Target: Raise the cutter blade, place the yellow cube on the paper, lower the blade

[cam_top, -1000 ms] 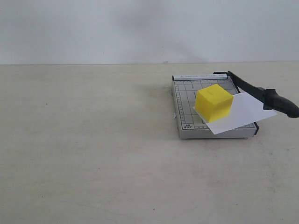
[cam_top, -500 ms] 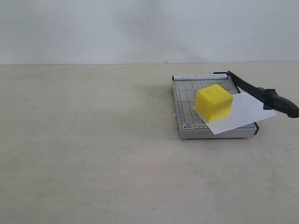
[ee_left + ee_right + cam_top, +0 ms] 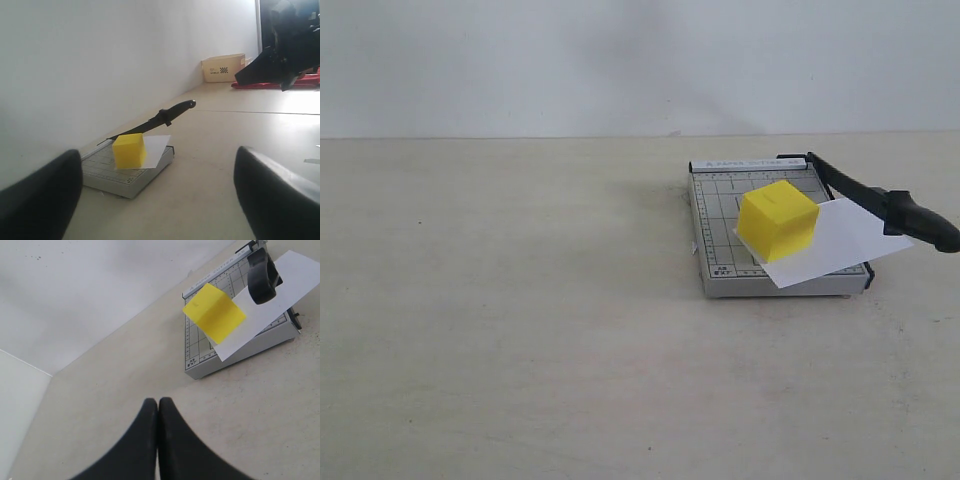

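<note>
Yellow cube (image 3: pixel 777 219): sits on the paper (image 3: pixel 840 240), over the gridded face of the grey paper trimmer base (image 3: pixel 718 218), with nothing gripping it. Paper: lies askew across the base, overhangs its near edge and its right side, and passes under the cutter blade (image 3: pixel 865 195). Cutter blade: runs along the base's right side from the hinge at the far corner, with the thick black handle reaching out past the base, above the paper's corner. Hard to tell whether fully down; looks slightly tilted up in the left wrist view.

Bench (image 3: pixel 520 300): pale beige, matt, faintly speckled, and meets a plain white wall (image 3: pixel 620 60) just behind the trimmer. Farther back in the left wrist view: a cardboard box (image 3: pixel 223 67) on the bench by the wall.

Left gripper (image 3: pixel 157 155): held raised and well back from the trimmer, facing it along the bench; jaws spread wide, holding nothing. Right gripper (image 3: pixel 158 402): raised above the bench and well apart from the trimmer, looking down on it; jaws pressed together with nothing between them. Neither arm visible in the exterior view.
</note>
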{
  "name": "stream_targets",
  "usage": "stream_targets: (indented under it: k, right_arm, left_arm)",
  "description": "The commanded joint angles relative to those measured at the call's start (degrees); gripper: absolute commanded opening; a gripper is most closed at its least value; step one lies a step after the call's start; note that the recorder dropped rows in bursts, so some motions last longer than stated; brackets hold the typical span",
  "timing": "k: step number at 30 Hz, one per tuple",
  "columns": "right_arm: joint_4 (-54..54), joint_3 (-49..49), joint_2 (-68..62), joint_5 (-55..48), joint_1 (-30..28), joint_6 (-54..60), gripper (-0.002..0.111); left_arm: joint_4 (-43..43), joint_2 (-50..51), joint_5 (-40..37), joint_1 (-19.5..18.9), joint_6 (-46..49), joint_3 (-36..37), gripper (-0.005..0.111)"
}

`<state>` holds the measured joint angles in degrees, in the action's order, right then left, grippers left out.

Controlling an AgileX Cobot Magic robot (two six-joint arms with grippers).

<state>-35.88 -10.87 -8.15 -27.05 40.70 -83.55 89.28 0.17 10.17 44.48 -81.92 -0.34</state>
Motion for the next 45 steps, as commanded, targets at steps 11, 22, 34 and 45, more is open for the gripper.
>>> stream_targets:
  k: [11,22,34,45]
  right_arm:
    - [-0.6,0.1,0.1,0.4,-0.2,0.1,0.0]
    - [-0.6,0.1,0.1,0.4,-0.2,0.1,0.0]
    - [-1.7,0.1,0.1,2.5,-0.2,1.6,0.0]
    - [-19.2,-8.8,-3.4,-7.5,-0.2,11.0,0.0]
  left_arm:
    - [0.0,-0.2,-0.7,0.1,0.2,0.3,0.077]
    - [-14.6,-0.2,-8.6,0.1,0.2,0.3,0.077]
    - [-14.6,-0.2,-8.0,0.1,0.2,0.3,0.077]
    - [-14.6,-0.2,-2.9,-24.7,0.2,0.3,0.077]
